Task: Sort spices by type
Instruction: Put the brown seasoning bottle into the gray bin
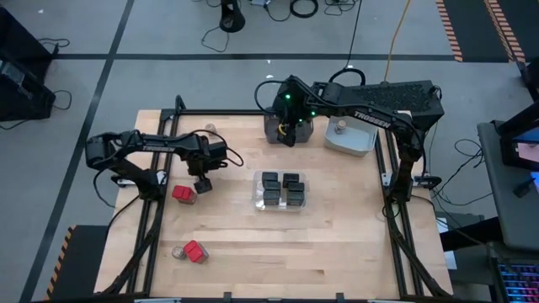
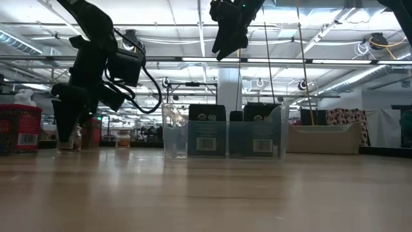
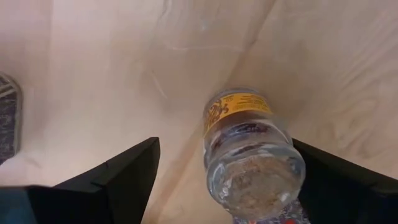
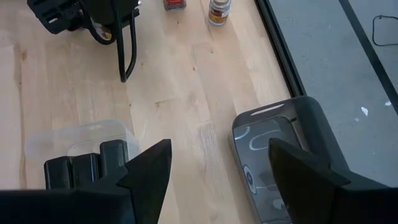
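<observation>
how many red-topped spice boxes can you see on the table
2 show from above: one red-topped box by the left gripper, and another near the table's front edge, beside a small jar. More may be hidden under the arms.

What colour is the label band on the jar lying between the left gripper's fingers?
Yellow, with dark print, on the clear jar. It shows best in the left wrist view.

Scattered spices (image 1: 282,190) partly binned

Jar (image 3: 252,155) label blurred — base cut off.
</observation>
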